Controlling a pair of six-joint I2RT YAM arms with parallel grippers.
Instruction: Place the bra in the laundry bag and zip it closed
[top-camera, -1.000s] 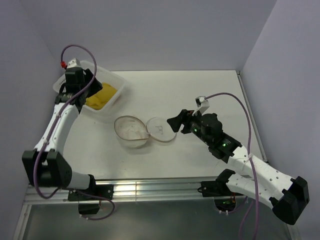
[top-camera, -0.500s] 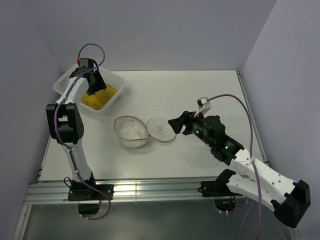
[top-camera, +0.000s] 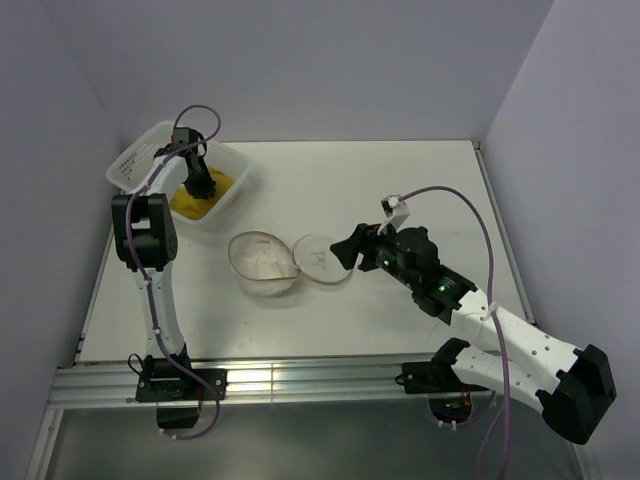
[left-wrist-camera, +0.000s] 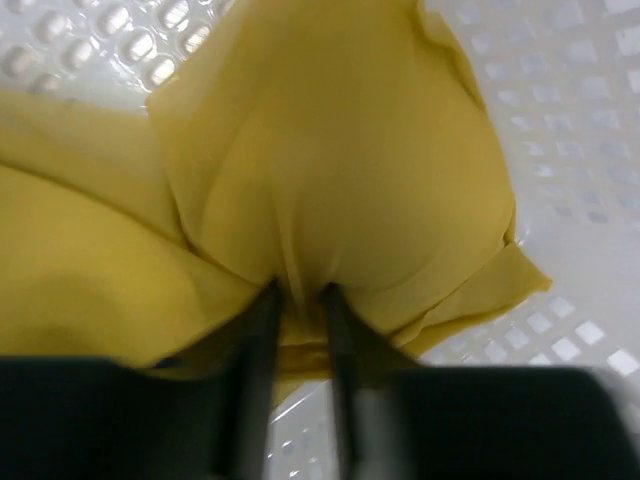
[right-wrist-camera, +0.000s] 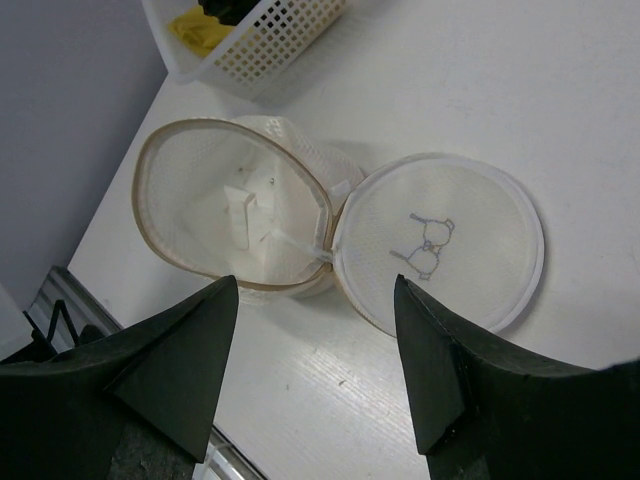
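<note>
Our left hand (left-wrist-camera: 298, 300) is down in the white basket (left-wrist-camera: 570, 120), its fingers (left-wrist-camera: 262, 340) nearly together and pinching a fold of the yellow bra (left-wrist-camera: 340, 170). Our right hand (right-wrist-camera: 315, 285) hovers spread wide, gripping nothing. Directly beneath it on the worktop (right-wrist-camera: 560, 90) the laundry bag (right-wrist-camera: 235, 215) lies open, its round lid (right-wrist-camera: 440, 240) flopped alongside.

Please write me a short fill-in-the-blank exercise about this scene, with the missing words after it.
1. The bra lies in the white plastic ____.
2. The round lid of the laundry bag is flipped ____.
3. The left gripper pinches the ____ fabric.
4. The right gripper, jaws wide, holds ____.
Missing words: basket; open; yellow; nothing.
</note>
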